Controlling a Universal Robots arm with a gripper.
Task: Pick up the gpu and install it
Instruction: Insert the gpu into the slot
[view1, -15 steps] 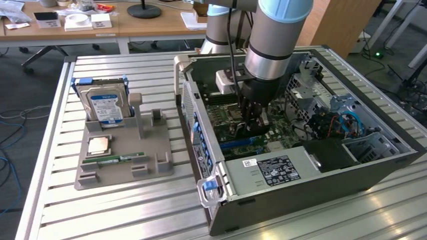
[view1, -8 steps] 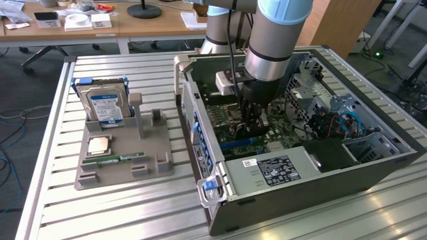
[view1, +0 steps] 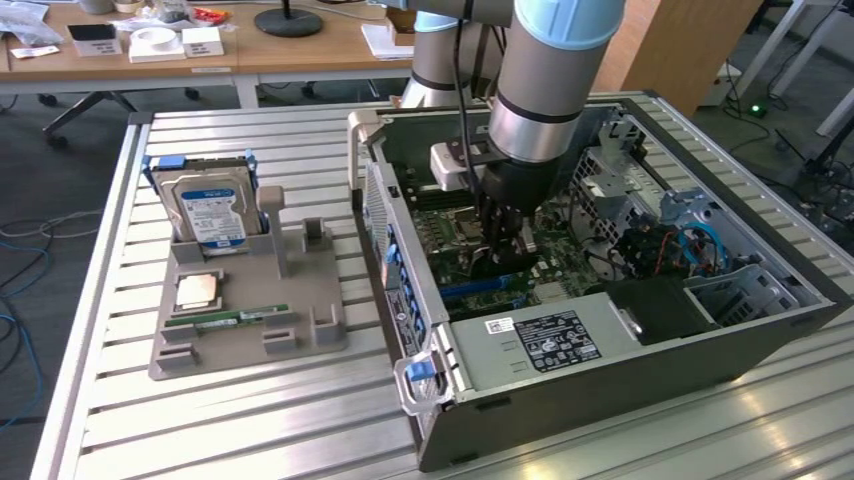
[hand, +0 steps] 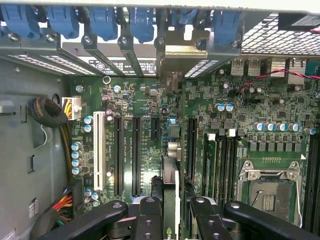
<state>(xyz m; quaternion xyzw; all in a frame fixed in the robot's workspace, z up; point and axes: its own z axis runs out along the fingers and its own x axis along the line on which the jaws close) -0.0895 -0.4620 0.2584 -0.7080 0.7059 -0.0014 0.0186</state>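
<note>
Pickup is done: my gripper's (hand: 170, 212) jaws grip the gpu (hand: 170, 175) edge-on inside the computer case (view1: 601, 370), at the motherboard (hand: 145, 100) slots. Seating, I judge, is unfinished.

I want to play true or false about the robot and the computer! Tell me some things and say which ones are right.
1. The gripper is holding the gpu inside the computer case. True.
2. The hard drive is inside the case. False: it stands upright in the grey holder on the table, outside the case.
3. A RAM stick lies flat on the grey holder. True.
4. The side of the case is closed up. False: it is open, and the green motherboard shows inside.
</note>
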